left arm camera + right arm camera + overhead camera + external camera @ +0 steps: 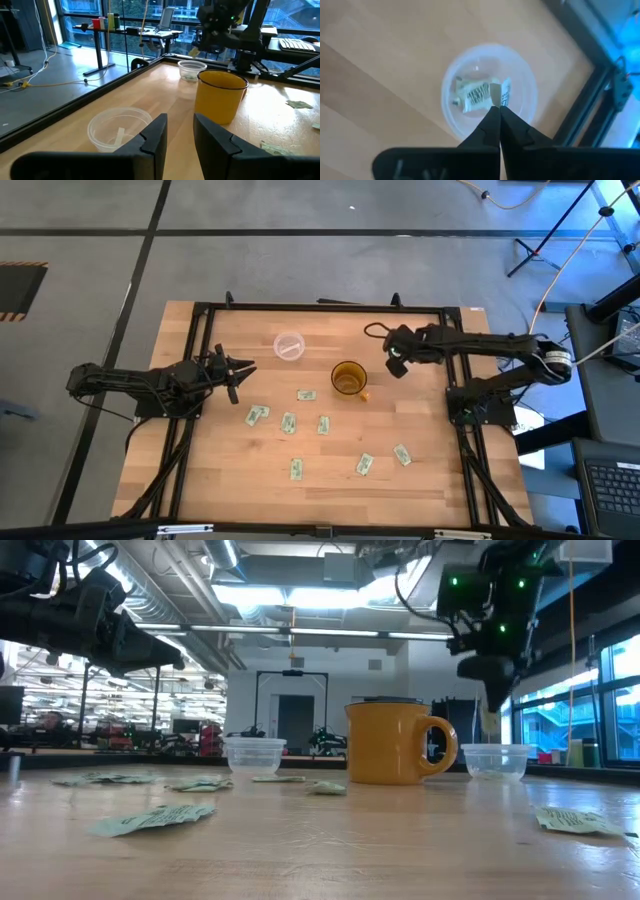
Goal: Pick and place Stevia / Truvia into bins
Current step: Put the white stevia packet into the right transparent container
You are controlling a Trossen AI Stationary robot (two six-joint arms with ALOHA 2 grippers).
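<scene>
Several Stevia packets (288,422), white with green print, lie flat on the wooden table between the arms. One clear cup (289,346) stands near the far edge, just ahead of my left gripper (180,125), which is open and hovers above the table (236,372). My right gripper (496,107) is shut on one packet and hangs straight over the second clear cup (490,92). That cup holds another packet (474,94) lying on its bottom. In the low view the right gripper (497,692) is well above this cup (497,760). My right gripper pinches a packet by its edge (496,95) between the two fingertips, coming from above and pointing down. The packet is lifted clear and hangs below the fingers over the cup's opening, seen as a thin strip (490,725) in the low view.
An amber-yellow mug (348,378) stands between the two clear cups. More packets lie toward the near edge (364,465), (402,455), (296,469). A black frame (320,307) rims the table.
</scene>
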